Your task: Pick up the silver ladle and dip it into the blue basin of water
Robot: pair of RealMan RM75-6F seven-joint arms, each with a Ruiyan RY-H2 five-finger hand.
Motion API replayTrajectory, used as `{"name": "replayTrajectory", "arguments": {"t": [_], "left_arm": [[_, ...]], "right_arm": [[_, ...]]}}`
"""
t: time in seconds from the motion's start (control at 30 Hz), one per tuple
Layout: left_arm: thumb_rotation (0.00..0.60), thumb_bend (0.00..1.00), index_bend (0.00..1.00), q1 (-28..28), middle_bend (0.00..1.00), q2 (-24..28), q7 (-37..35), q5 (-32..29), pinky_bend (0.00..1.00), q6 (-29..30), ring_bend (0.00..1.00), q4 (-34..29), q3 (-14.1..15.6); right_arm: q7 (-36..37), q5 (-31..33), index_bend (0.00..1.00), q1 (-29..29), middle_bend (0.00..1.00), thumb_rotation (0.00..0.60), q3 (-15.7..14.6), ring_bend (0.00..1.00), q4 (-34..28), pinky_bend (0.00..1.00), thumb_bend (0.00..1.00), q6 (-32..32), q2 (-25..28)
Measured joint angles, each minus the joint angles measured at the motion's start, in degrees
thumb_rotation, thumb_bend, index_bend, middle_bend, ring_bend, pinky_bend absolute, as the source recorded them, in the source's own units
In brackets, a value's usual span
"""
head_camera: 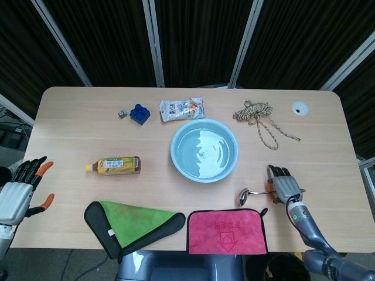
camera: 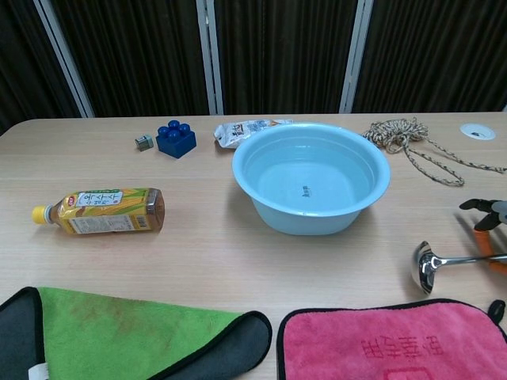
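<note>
The silver ladle [head_camera: 249,195] hangs just above the table to the right of the blue basin [head_camera: 204,150], its bowl [camera: 426,267] tipped on edge over the wood near the pink cloth. My right hand [head_camera: 284,186] grips the far end of its handle at the table's front right; in the chest view only the hand's fingers [camera: 485,214] show at the right edge. The basin [camera: 310,184] holds rippling water. My left hand [head_camera: 19,190] hovers off the table's left front edge with its fingers spread and nothing in it.
A pink cloth [head_camera: 227,230] lies at the front right below the ladle, a green-and-black cloth [head_camera: 132,225] at the front left. A tea bottle [head_camera: 114,165] lies left of the basin. Blue block [head_camera: 139,113], snack bag [head_camera: 182,109] and rope [head_camera: 261,120] sit behind.
</note>
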Motion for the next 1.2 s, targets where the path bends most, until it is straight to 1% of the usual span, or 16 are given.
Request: {"name": "replayTrajectory", "arguments": {"t": [0.1,0.2,0.33,0.53,0.8,1.0,1.2], "left_arm": [[0.565,0.38,0.08,0.1,0.0,0.2,-0.4,0.2,0.0,0.2,0.0,-0.1,0.0],[0.567,0.38,0.08,0.1,0.0,0.4,-0.7,0.4,0.0,0.5,0.0,-0.1,0.1],[0.564,0.38,0.08,0.3,0.0,0.6,-1.1,0.8,0.0,0.9,0.0,-0.2,0.2],[0.564,0.38,0.08,0.2,0.0,0.7,-1.4,1.1,0.0,0.7,0.0,-0.2,0.5],[0.566,0.38,0.08,0.0,0.0,0.7,-1.3,1.4,0.0,0.3,0.0,-0.4,0.7],[0.567,0.38,0.08,-0.1,0.0,0.7,-1.2,1.7,0.0,-0.1,0.0,-0.5,1.0],[0.565,0.38,0.08,-0.2,0.0,0.6,-1.0,2.1,0.0,-0.2,0.0,-0.7,1.3]], "right_arm": [[-3.7,1.7,0.63,0.5,0.0,0.6,0.3,0.0,-2.7,0.0,0.39,-0.2,1.8],[-7.7,4.8,0.64,1.1,0.0,0.6,0.5,0.0,-5.8,0.0,0.39,-0.9,3.9],[-10.6,9.8,0.65,2.5,0.0,0.6,0.8,0.0,-10.7,0.0,0.4,-3.7,8.0],[-15.5,15.5,0.66,4.7,0.0,0.6,0.2,0.0,-14.9,0.0,0.41,-5.1,12.2],[-17.4,23.1,0.67,7.8,0.0,0.6,-1.3,0.0,-18.3,0.0,0.43,-8.9,16.9],[-17.9,29.4,0.68,11.0,0.0,0.6,-3.2,0.0,-19.3,0.0,0.44,-13.0,20.6],[-16.8,36.1,0.69,15.7,0.0,0.6,-5.5,0.0,-20.5,0.0,0.45,-18.5,25.5]]}}
